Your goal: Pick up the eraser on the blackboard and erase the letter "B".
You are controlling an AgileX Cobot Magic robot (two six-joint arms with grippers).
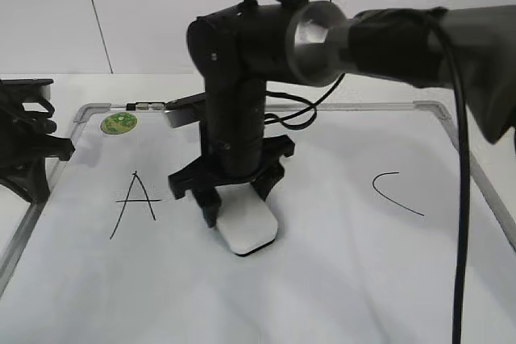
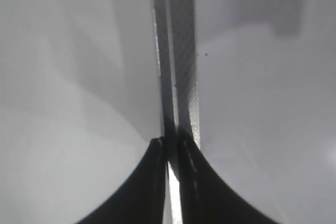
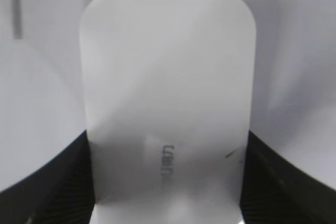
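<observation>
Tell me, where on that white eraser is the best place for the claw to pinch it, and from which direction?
Best across its two long side edges, coming from above. The eraser is a flat rounded block lying on the blackboard, so only its sides offer opposing faces. The right gripper appears to do just that: in the right wrist view a dark finger sits against each long edge near one end.

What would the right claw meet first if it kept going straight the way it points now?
The right claw points down, shut on the eraser, which already seems to rest on the blackboard between the A and C. So it would likely just press the eraser against the board; contact depth is unclear.
</observation>
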